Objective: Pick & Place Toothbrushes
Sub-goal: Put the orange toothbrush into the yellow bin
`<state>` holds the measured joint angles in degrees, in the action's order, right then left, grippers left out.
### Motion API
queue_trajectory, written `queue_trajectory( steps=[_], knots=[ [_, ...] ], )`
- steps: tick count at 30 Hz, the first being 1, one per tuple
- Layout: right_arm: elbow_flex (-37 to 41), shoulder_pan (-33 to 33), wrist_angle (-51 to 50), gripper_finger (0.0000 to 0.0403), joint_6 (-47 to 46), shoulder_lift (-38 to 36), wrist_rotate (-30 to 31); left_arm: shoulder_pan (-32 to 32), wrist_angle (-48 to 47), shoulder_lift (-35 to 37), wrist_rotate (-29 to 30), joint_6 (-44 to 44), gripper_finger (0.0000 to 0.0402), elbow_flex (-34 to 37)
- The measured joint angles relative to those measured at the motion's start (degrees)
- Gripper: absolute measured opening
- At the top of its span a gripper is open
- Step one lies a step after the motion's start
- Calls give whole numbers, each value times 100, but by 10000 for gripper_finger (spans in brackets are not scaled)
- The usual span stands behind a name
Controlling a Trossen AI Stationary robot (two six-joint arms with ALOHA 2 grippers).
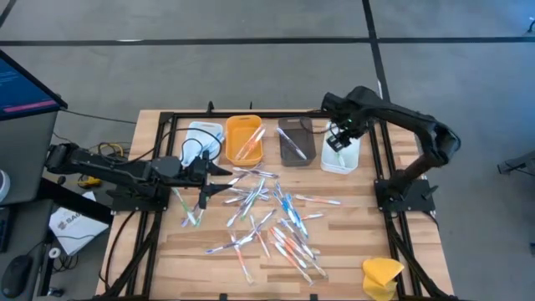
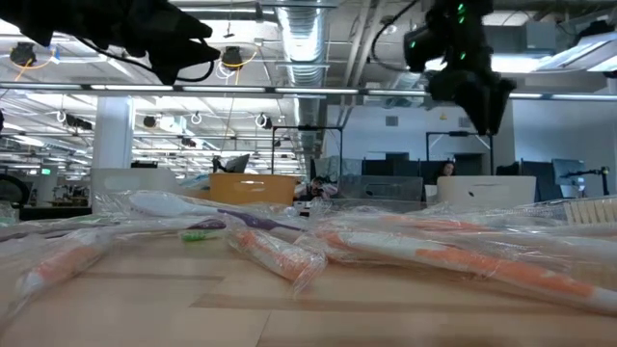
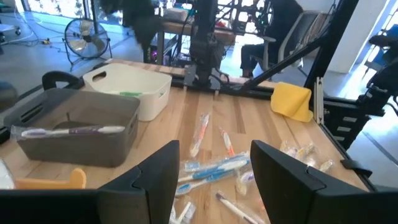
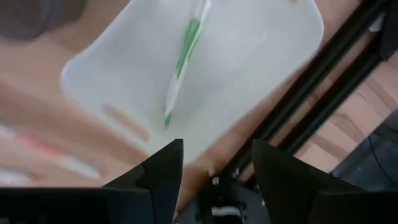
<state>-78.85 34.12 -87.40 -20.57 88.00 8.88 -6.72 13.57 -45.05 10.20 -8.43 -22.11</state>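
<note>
Jaws apart and empty on both arms: the left gripper (image 1: 203, 170) hovers at the far-left edge of the scatter on the pale wooden slatted table (image 1: 334, 259), while the right gripper (image 1: 338, 136) hangs above the white rectangular plastic tray (image 1: 341, 159), where a slim green-handled toothbrush (image 4: 185, 53) lies on the tray floor.

Sorting looks barely begun. Dozens of thin wrapped toothbrushes (image 1: 267, 219) with blue, red and clear handles lie heaped across the middle of the table, many crossing one another. Beyond them, only a few sit in the row of trays: some in the orange plastic tray (image 1: 243, 139), one pale brush in the brown-grey plastic tray (image 3: 74, 130).

Room to move seems tight at the sides, judging by the black metal frame rails (image 1: 386, 159) just beside the white tray. A yellow sponge-like lump (image 1: 381, 274) rests near the front right corner, well apart from the pile.
</note>
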Motion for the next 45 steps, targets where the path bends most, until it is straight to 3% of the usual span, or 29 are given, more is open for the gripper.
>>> queue_trajectory(
  steps=[7, 13, 18, 23, 27, 35, 41, 45],
  knots=[
    [65, -1108, -271, 178, -794, -1554, 0, 0, -145, -1, 1, 0, 191, 0],
    [355, -2592, -9, 175, -2306, -3177, 390, 0, -166, -1, 1, 0, 191, 0],
    [1134, -3873, 842, 175, -3393, -4238, 1061, 0, -163, -1, 0, 0, 191, 0],
    [2330, -4738, 2107, 178, -3587, -5179, 1229, 0, -162, -1, 1, 0, 191, 0],
    [3284, -5165, 3742, 180, -2646, -5545, 1208, -2, -157, -1, 0, 0, 191, 0],
    [4817, -5983, 7621, 171, 892, -5440, 1056, -1, -160, -1, -252, -1, 191, 0],
    [5159, -5948, 8702, 159, 2769, -4407, 1293, -2, -166, -1, -361, -2, 191, 0],
    [5128, -5816, 9105, 145, 2755, -3773, 1263, -4, -195, -1, -423, 3, 191, 0]
  ],
)
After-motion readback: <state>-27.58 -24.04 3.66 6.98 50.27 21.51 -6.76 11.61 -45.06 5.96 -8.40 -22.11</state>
